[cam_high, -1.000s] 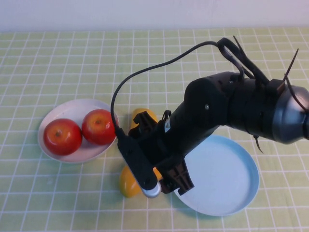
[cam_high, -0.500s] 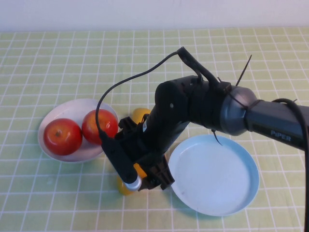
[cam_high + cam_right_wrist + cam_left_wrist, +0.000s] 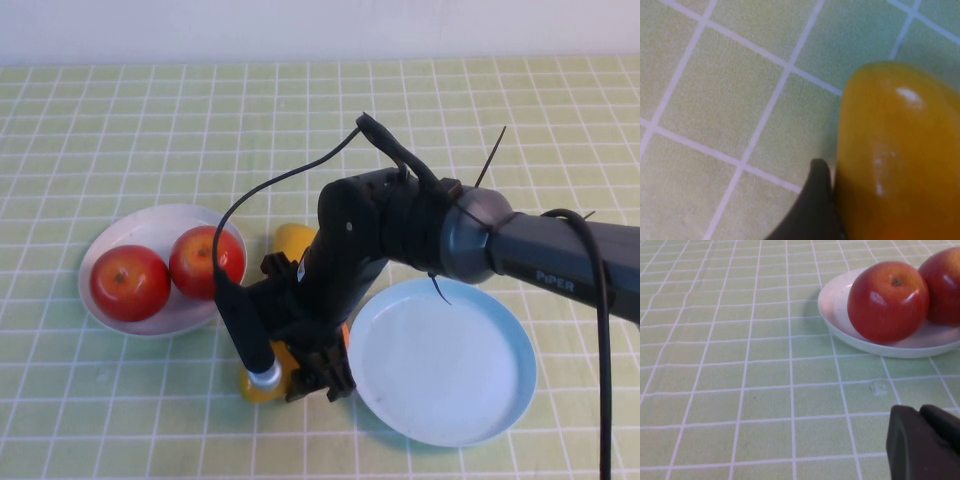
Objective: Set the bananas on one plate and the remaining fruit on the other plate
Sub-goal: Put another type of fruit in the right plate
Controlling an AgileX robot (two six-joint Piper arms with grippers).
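right gripper (image 3: 300,368) lowered onto yellow fruit (image 3: 262,382); apples (image 3: 130,282) fill white plate (image 3: 140,225).

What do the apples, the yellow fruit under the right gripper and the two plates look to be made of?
Apples: glossy, evenly red skin with sharp highlights, possibly plastic replicas.
Yellow fruit: smooth, waxy, uniform yellow-orange sheen, likely plastic too; the right gripper straddles it, one finger against its side.
White plate and blue plate: matte, thin-rimmed, probably plastic or melamine.
The left gripper, shut, hovers near the white plate.

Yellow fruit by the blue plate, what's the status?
Right hand down around near yellow fruit, not lifted. Left hand shut, parked beside white plate. Blue plate bare.
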